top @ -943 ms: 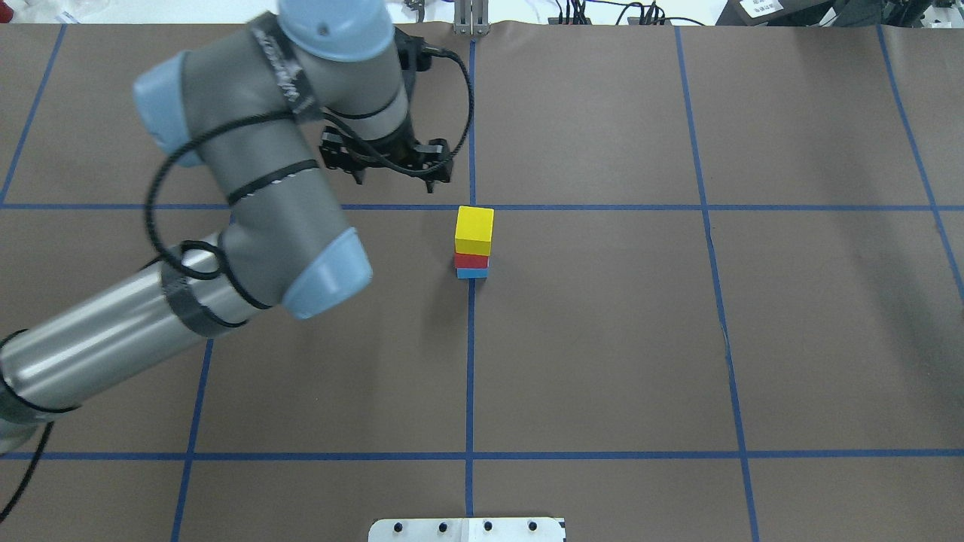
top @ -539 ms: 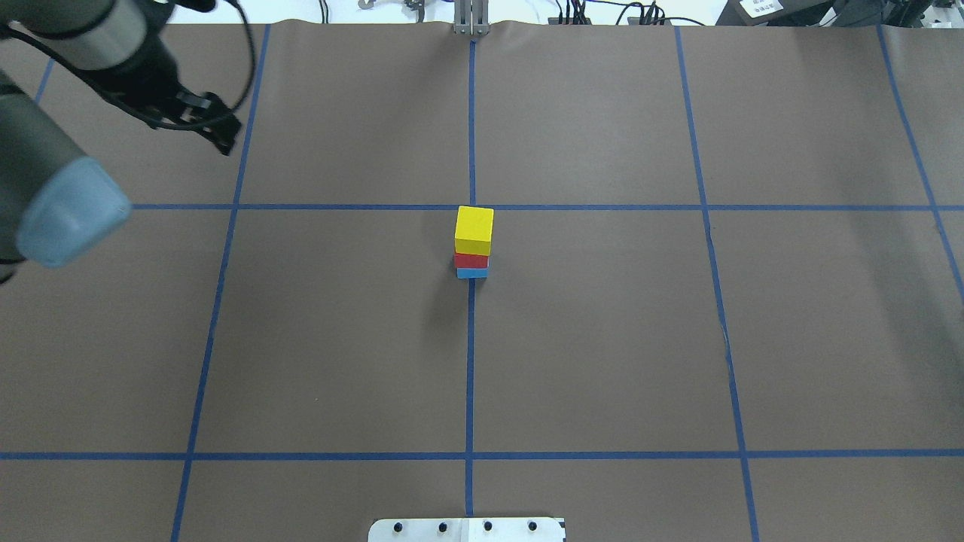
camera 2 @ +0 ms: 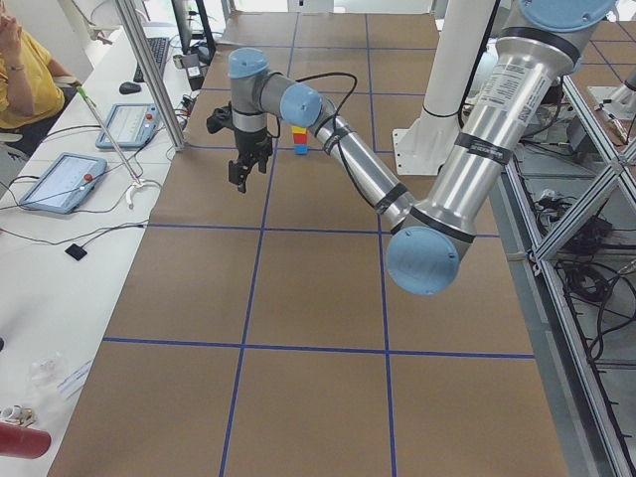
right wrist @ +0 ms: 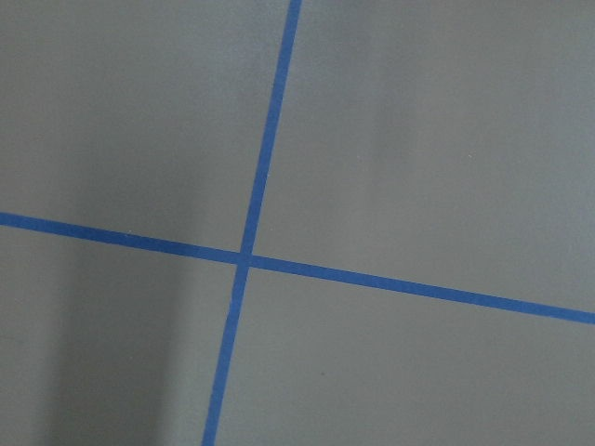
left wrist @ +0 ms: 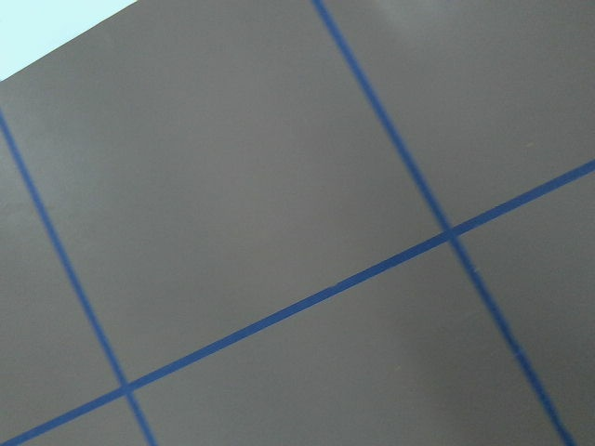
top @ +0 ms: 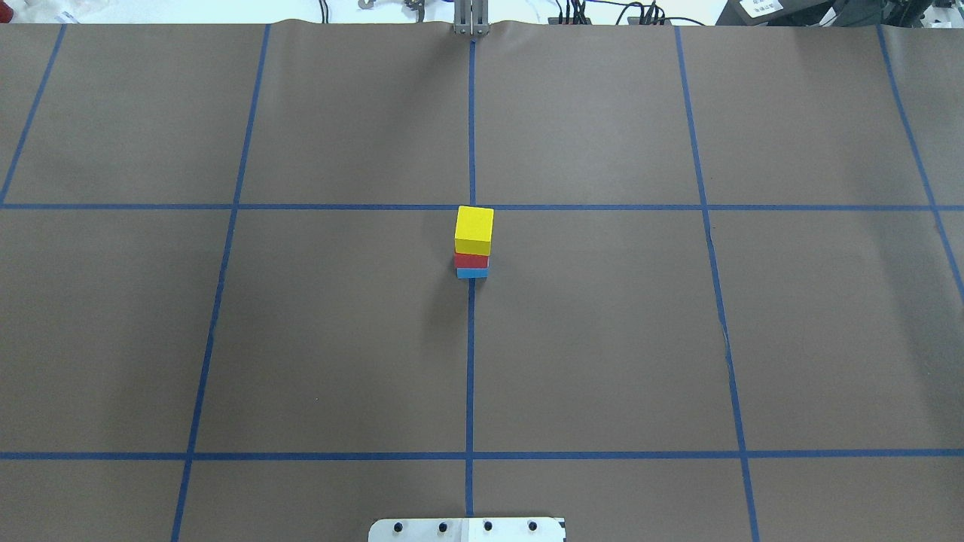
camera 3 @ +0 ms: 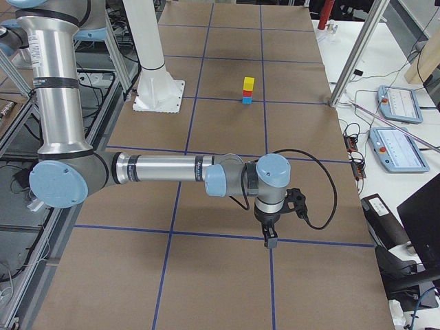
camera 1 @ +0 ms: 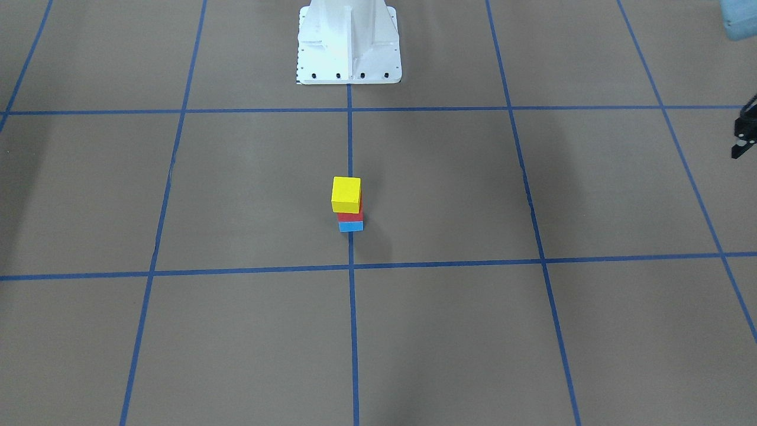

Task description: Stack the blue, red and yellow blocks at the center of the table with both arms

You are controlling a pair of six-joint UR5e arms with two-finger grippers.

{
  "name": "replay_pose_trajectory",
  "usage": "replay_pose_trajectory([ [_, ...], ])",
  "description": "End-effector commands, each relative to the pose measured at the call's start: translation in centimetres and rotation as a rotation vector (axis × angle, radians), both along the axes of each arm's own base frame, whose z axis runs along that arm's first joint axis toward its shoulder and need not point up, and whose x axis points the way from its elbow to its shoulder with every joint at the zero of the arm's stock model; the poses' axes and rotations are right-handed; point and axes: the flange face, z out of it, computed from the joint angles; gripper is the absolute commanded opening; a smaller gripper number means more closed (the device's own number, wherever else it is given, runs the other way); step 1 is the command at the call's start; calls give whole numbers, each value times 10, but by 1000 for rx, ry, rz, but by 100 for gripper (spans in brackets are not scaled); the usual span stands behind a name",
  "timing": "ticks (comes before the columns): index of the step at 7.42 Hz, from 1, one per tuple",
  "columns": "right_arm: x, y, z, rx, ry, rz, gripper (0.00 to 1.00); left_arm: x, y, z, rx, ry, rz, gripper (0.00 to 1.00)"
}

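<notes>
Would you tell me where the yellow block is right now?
In the overhead view, the yellow block sits atop the red block, mid-table on a crosswise tape line.

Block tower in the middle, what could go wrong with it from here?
1. The stack stands free: yellow block on red block on blue block. Yellow seems slightly offset, so a jolt to the table might topple it.
2. The left end effector and right end effector hang over the table's ends; a sweep through the centre could knock it.
</notes>
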Motion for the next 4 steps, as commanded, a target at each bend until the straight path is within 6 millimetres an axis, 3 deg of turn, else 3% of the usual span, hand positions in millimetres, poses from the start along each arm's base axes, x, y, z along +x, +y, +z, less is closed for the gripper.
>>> replay_pose_trajectory([
  [1,5,1,1,10,1,1,100,-44,38,110,-86,9,-120,100],
  [3,4,3,8,-11,0,1,100,-58,89,159,-168,21,-251,100],
  [4,4,4,13,-28,-3,9,100,-58,106,171,-185,33,-270,100],
])
